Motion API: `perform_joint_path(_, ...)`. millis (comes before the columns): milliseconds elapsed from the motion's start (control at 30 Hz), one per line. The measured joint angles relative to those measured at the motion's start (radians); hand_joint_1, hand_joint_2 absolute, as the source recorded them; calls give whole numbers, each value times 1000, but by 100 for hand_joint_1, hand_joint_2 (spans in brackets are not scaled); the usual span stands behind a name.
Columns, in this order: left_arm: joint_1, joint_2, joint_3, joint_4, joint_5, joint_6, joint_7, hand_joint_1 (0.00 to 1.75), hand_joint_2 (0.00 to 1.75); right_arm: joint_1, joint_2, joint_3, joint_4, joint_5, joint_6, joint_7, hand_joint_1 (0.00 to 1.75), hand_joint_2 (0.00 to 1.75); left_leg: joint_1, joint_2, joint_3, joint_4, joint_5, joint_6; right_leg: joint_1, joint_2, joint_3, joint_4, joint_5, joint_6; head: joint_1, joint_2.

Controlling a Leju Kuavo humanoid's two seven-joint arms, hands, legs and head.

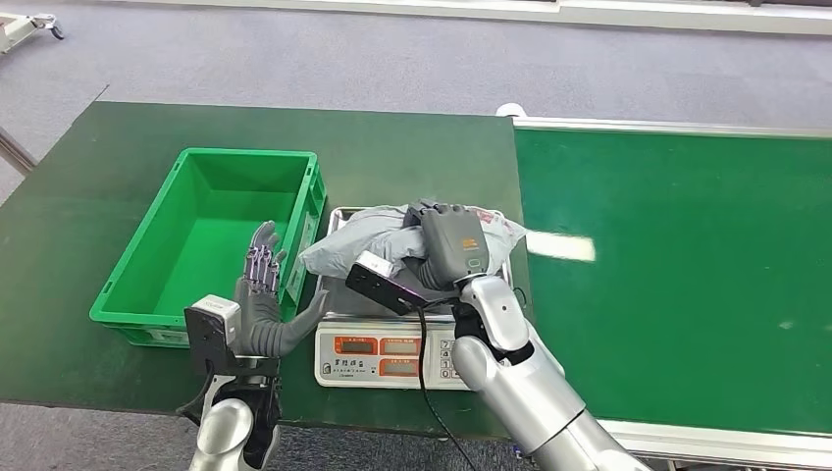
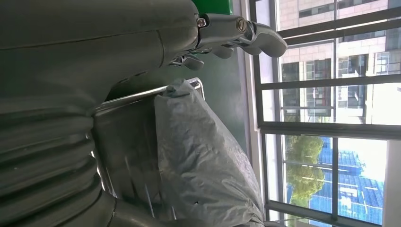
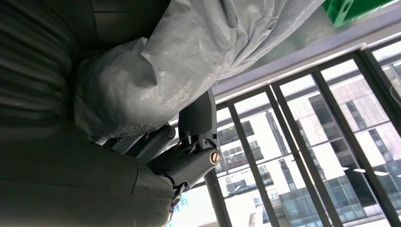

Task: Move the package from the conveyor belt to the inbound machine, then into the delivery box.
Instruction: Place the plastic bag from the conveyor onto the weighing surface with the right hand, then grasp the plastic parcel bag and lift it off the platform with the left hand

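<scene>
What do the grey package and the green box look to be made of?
The package looks like thin grey plastic film, a soft mailer bag: it is wrinkled, creased and slightly glossy. The green box looks like rigid moulded plastic, with smooth, evenly coloured walls and a ribbed rim.

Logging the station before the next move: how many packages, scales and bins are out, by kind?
Package: 1, on the scale under the right hand
Scale: 1
Bin: 1, green
Total: 3
</scene>
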Motion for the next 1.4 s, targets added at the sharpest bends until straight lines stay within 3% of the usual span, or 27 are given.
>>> perform_joint_path(333, 0, 0, 1, 0, -3, -1, 0, 0, 175, -6, 4, 22, 21, -5, 6, 1, 175, 175, 0, 0, 0, 0, 0, 0, 0, 0, 0, 0, 0, 0, 0, 0)
perform_joint_path(467, 0, 0, 1, 0, -3, -2, 0, 0, 175, -7, 4, 23, 24, -14, 9, 1, 3, 175, 0, 0, 0, 0, 0, 0, 0, 0, 0, 0, 0, 0, 0, 0)
perform_joint_path(567, 0, 0, 1, 0, -5, -7, 0, 0, 175, -9, 4, 22, 27, -82, 43, -17, 0, 175, 0, 0, 0, 0, 0, 0, 0, 0, 0, 0, 0, 0, 0, 0)
perform_joint_path(767, -6, 0, 1, 11, -17, -21, 5, 0, 175, 0, 7, -49, 49, -532, 229, -163, 0, 175, 0, 0, 1, 0, 0, 0, 0, 0, 0, 0, 0, 0, 0, 0)
perform_joint_path(967, -15, 3, 1, 26, -27, -31, -10, 0, 175, 89, -33, -144, -16, -818, 333, -297, 0, 175, 0, 0, 1, 1, 0, 0, 0, -1, 0, 0, 0, 0, 0, 0)
perform_joint_path(1133, -16, 7, 1, 27, -14, -37, -21, 0, 175, 199, -66, -244, -127, -1015, 305, -352, 0, 175, 0, 0, 0, 1, -2, 0, 0, -1, 0, -1, 0, 0, 0, 0)
perform_joint_path(1400, -58, 10, -26, 46, -38, -41, -20, 0, 175, 345, -74, -324, -197, -1195, 304, -394, 0, 175, 0, 0, 1, 1, -2, 0, 0, -1, 0, -1, 0, 0, 0, 0)
